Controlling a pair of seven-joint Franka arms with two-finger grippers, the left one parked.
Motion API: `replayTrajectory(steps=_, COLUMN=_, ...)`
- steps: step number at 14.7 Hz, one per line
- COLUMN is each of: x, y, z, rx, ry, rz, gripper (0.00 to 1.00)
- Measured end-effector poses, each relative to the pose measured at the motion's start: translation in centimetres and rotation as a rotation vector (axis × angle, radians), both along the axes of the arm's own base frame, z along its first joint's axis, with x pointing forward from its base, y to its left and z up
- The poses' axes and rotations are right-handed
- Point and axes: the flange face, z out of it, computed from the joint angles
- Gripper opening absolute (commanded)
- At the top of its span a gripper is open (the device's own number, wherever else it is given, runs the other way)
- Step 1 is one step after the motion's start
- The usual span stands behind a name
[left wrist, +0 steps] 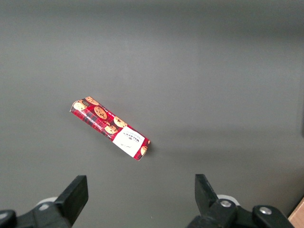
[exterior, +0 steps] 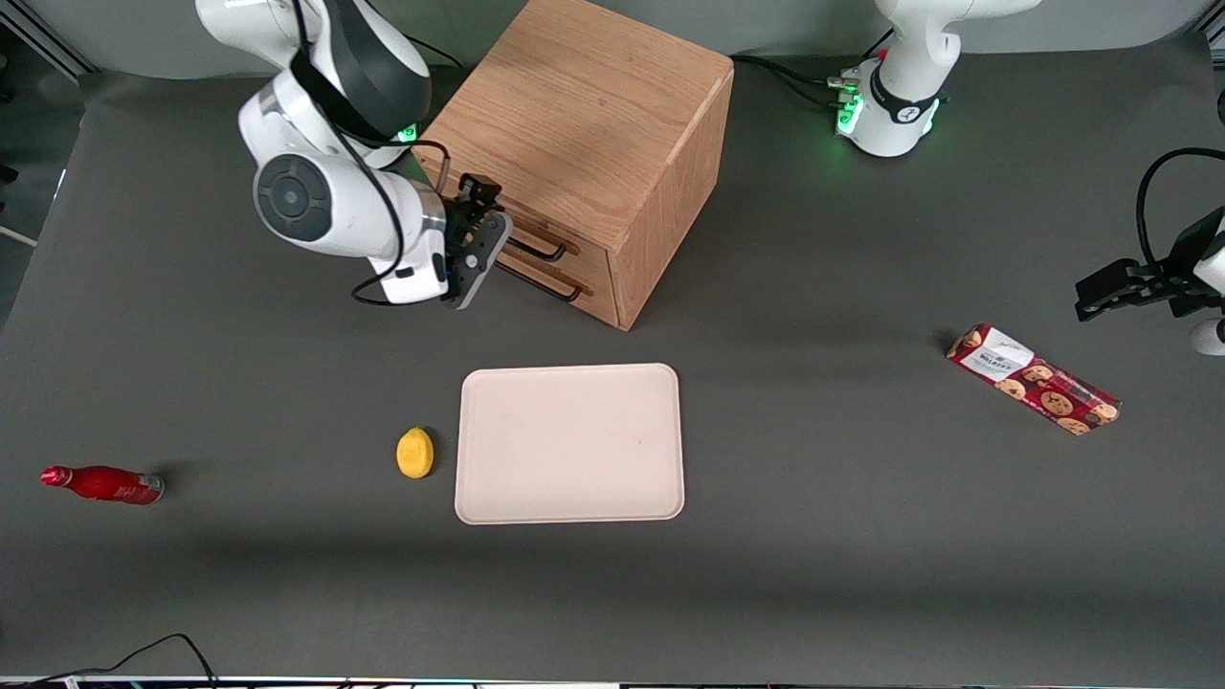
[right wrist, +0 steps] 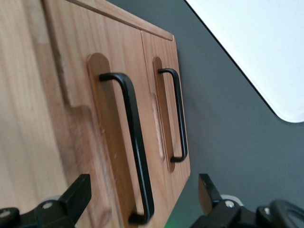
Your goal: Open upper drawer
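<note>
The wooden cabinet [exterior: 584, 124] stands at the back of the table with its two drawers facing the working arm's side. The upper drawer [exterior: 574, 236] looks pushed in, with its thin black bar handle [exterior: 538, 251] above the lower drawer's like handle [exterior: 545, 285]. My gripper [exterior: 490, 230] is right in front of the drawer fronts, at the handles' end. In the right wrist view the gripper [right wrist: 142, 199] is open. One end of the upper drawer's handle [right wrist: 135, 142] lies between the fingers, untouched. The lower handle [right wrist: 176, 114] is beside it, nearer the table.
A beige tray [exterior: 570, 443] lies nearer the front camera than the cabinet and also shows in the right wrist view [right wrist: 266, 52]. A lemon [exterior: 414, 452] is beside it. A red bottle [exterior: 103, 484] lies toward the working arm's end. A cookie pack [exterior: 1034, 379] lies toward the parked arm's end.
</note>
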Motion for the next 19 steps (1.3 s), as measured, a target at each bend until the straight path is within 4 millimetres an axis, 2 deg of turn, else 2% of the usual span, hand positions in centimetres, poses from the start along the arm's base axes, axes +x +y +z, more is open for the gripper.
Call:
replayTrajectory(steps=4, x=-0.9, y=1.0, z=-1.6, rx=-0.007, ry=-0.008, rz=-0.015, gripper=1.00)
replayTrajectory(steps=15, x=-0.3, y=0.4, z=-3.4, rx=-0.008, ry=-0.036, rz=-0.044, gripper=1.00)
replayTrajectory(steps=19, x=0.0, y=0.3, z=-4.7, rx=-0.007, ry=-0.040, rz=-0.054, gripper=1.00)
